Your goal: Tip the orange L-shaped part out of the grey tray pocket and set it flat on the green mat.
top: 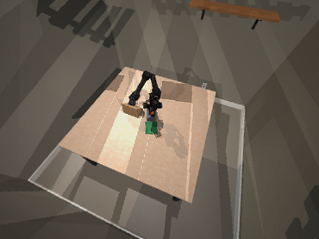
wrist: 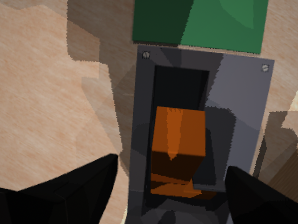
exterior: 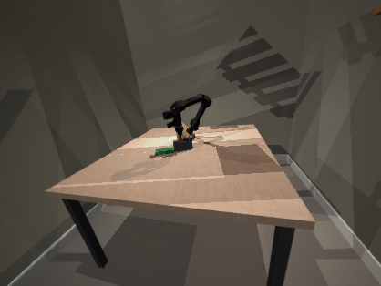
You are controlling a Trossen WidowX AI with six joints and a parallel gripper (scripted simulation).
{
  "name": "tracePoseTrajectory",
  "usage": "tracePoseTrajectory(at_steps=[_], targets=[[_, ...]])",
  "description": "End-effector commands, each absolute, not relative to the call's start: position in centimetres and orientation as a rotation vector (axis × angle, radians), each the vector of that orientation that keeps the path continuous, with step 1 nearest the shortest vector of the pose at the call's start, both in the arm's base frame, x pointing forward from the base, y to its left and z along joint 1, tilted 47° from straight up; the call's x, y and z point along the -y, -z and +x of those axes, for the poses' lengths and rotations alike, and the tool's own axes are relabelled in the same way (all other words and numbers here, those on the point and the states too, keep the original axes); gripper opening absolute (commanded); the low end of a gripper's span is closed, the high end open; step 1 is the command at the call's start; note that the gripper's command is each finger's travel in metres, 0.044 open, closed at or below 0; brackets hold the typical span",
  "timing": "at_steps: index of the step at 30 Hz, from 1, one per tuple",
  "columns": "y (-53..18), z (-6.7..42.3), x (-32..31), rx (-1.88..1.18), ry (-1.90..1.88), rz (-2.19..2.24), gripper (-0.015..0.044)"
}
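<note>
The orange L-shaped part (wrist: 178, 142) stands tipped in the pocket of the grey tray (wrist: 240, 95), one end raised, directly between the two black fingers of the gripper (wrist: 172, 200), which stands wide and holds nothing (neither finger touches the part); at twelve o'clock beyond the tray lies the green mat (wrist: 200, 22), touching its edge; the top view shows the wooden table (top: 170, 158) and a tan box (top: 132, 109) at nine o'clock of the arm.
</note>
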State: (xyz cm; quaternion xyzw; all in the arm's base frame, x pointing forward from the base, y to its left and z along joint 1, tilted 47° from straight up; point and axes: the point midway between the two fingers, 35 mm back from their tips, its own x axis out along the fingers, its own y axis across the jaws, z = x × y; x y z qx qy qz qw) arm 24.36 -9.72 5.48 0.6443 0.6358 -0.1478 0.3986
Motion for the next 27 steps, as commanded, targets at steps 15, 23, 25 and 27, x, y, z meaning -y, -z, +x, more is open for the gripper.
tracePoseTrajectory(at_steps=[15,23,25,27], targets=[[-3.3,24.7,7.4,-1.615,0.373,1.639,0.028],[-2.7,24.8,6.6,-1.616,0.372,1.64,0.028],[-2.7,24.8,6.6,-1.616,0.372,1.64,0.028],[-2.9,24.9,6.9,-1.612,0.371,1.632,0.0228]])
